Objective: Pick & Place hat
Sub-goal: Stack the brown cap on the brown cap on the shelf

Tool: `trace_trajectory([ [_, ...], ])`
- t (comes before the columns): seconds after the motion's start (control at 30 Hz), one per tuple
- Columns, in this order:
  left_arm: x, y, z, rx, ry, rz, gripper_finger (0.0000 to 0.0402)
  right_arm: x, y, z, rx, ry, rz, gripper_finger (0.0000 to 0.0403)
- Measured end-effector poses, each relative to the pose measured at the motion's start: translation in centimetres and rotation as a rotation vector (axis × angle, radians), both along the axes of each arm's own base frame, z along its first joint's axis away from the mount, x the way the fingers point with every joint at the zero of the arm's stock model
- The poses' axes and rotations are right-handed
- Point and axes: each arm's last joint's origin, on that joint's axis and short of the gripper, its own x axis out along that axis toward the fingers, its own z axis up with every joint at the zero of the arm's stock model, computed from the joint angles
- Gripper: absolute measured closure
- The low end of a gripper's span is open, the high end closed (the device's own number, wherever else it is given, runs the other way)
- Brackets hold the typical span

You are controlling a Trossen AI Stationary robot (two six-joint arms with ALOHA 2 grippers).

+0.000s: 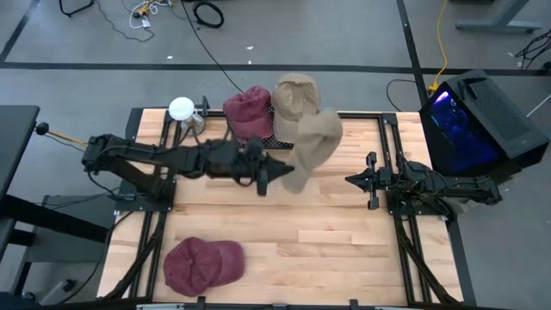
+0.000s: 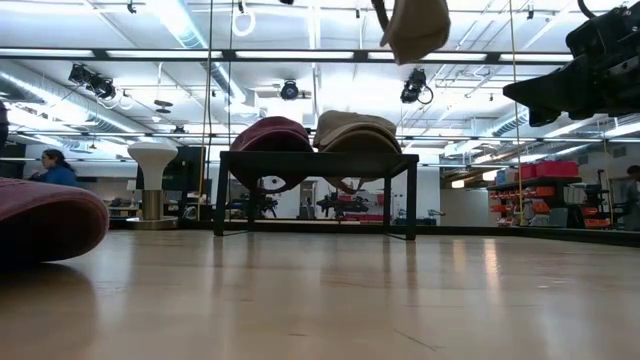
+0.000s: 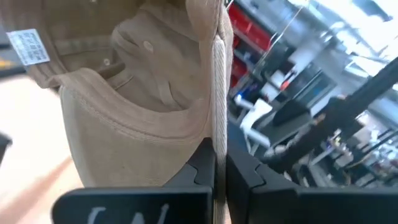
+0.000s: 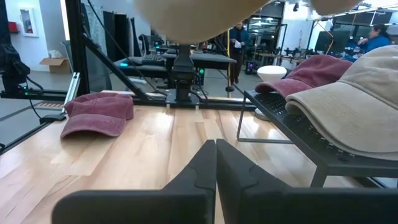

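Left fingers (image 3: 219, 171) pinched on tan cap (image 1: 312, 142) brim edge, lifted clear above desk (image 1: 344, 232); white label (image 3: 28, 47) inside, unreadable; right fingers (image 4: 215, 163) closed, empty.

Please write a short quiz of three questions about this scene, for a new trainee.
1. True or false: the left gripper holds a tan hat above the table.
2. How many hats lie on the black rack?
A) one B) two C) three
3. The hat alone on the table is ____ in colour.

Key: 1 true. 2 B, a red hat and a tan one. 3 red.
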Motion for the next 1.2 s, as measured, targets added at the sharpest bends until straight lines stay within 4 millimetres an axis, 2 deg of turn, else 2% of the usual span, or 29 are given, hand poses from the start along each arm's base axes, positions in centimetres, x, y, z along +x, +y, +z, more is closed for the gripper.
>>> trace_trajectory([
  [0.3,0.1,5.6,1.2,-0.010,-0.125,0.075,0.0388,0.0,0.0,0.0,0.000,0.000,0.000,0.0392],
  [0.5,-0.4,8.9,2.2,-0.020,-0.239,0.091,0.0388,0.0,0.0,0.0,0.000,0.000,0.000,0.0392],
  [0.63,-0.9,11.0,2.4,-0.052,-0.256,0.106,0.0388,0.0,0.0,0.0,0.000,-0.001,0.000,0.0392],
  [0.9,-0.3,13.6,1.4,-0.100,-0.268,0.083,0.0388,0.0,0.0,0.0,0.000,0.000,0.000,0.0392],
  [1.2,1.4,16.0,-1.3,-0.163,-0.221,-0.038,0.0387,0.0,0.0,0.0,0.000,0.000,0.000,0.0392],
])
